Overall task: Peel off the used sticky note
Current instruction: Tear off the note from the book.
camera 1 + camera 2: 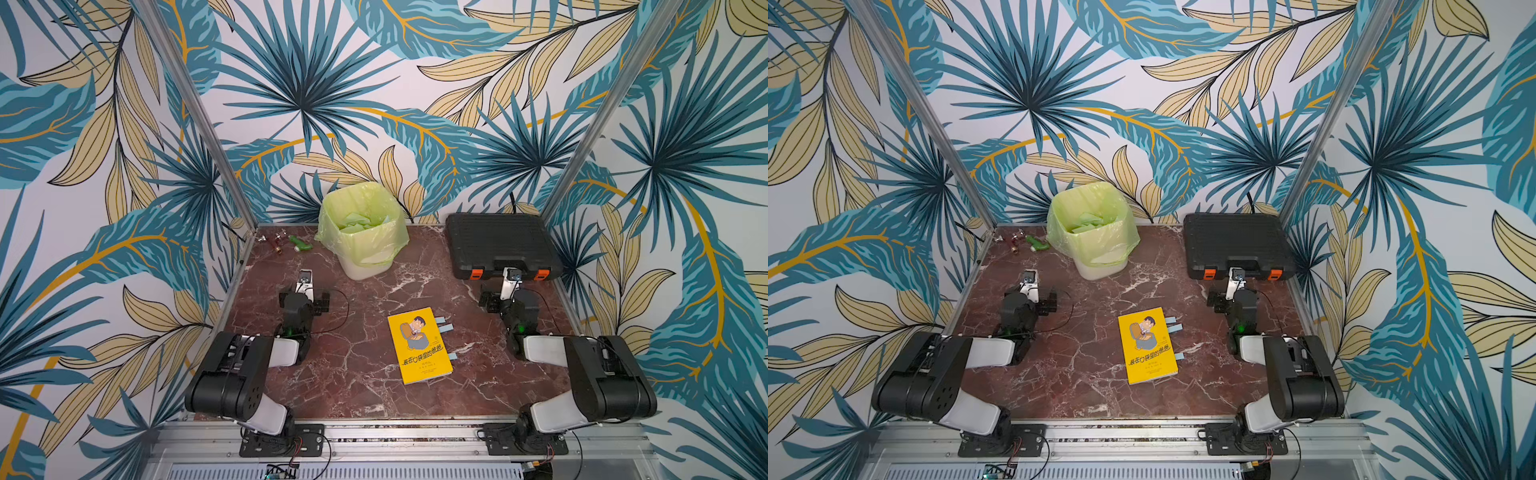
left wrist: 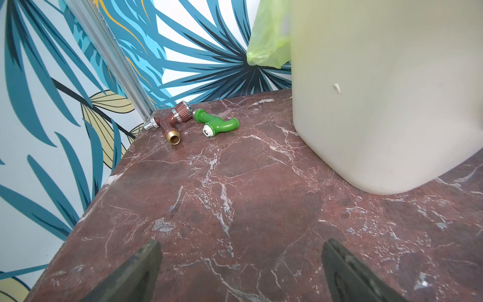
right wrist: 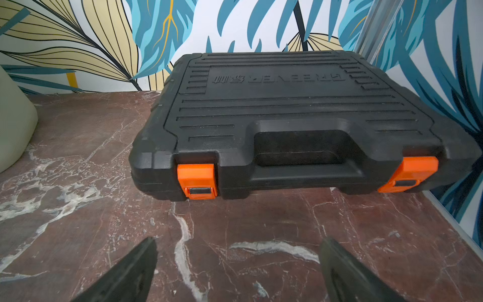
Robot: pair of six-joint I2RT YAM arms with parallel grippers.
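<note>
Because each note [image 1: 448,328] looks thin and floppy, pinch its free end beside the book [image 1: 419,347]; left claw [image 2: 240,245] and right claw [image 3: 237,243] gape empty.

The table [image 1: 353,386] is showing red-brown marble with white veins. The book [image 1: 419,345] is wearing a yellow cover — its sticky notes [image 1: 448,329] are showing pale blue. A cream bin [image 1: 365,268] is carrying a light green bag [image 1: 361,224], the case [image 1: 498,241] is showing black with orange latches [image 1: 476,273], and the walls [image 1: 299,104] are sporting teal and tan leaves.
</note>
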